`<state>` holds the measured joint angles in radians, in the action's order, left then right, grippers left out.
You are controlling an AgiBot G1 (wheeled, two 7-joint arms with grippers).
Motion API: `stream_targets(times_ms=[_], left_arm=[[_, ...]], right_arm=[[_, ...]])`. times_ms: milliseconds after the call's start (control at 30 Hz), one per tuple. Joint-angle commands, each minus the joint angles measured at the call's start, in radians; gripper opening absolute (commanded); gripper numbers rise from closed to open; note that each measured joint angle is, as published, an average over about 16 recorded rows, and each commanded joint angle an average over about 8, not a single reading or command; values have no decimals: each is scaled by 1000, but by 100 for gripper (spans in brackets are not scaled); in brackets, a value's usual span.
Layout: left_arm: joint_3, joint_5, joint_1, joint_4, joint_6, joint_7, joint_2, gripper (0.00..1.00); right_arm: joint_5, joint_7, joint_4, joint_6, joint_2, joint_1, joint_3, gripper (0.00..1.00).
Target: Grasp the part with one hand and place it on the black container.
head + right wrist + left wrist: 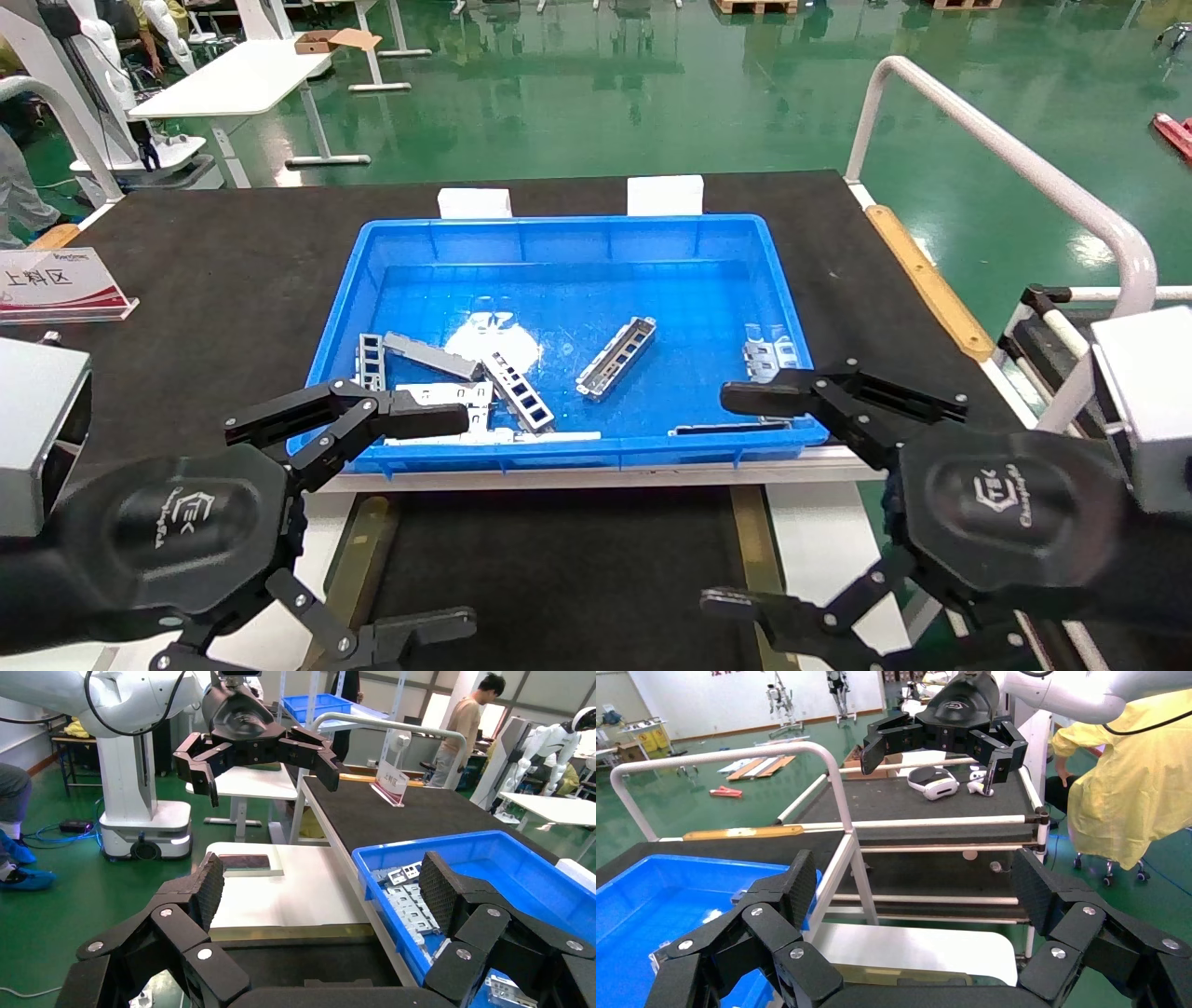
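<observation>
Fingers wide apart on both sides, and neither pair is holding anything. The left gripper (424,522) hangs at the near left corner of the blue bin (568,454), its upper finger (410,417) reaching over the bin's front rim, just short of the pale slotted plates (447,396) lying inside. The right gripper (745,503) mirrors it at the near right corner, upper finger (773,399) poking over the rim close to a small grey bracket (768,354).

The part (616,357), a slim silver-grey channel strip with a row of rectangular cutouts, lies tilted on the bin floor about midway between the two grippers' upper fingers, beyond both and touching neither, clear of the other pieces.

The black container (559,568), a matte tray edged by brass-coloured strips, sits in front of the bin, below and between the two spread pairs of fingers. The bin rests on the black tabletop (214,270).
</observation>
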<state>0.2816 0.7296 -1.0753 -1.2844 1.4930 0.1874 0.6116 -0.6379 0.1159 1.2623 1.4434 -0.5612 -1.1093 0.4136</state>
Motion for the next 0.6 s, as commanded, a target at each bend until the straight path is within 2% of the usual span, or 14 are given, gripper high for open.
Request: stream_targets(times_ms=[33,600], left_arm=[[0,0,0,0,0,0,0,100],[0,0,0,0,0,0,0,100]], right_arm=[[0,0,0,0,0,0,0,100],[0,0,0,0,0,0,0,100]])
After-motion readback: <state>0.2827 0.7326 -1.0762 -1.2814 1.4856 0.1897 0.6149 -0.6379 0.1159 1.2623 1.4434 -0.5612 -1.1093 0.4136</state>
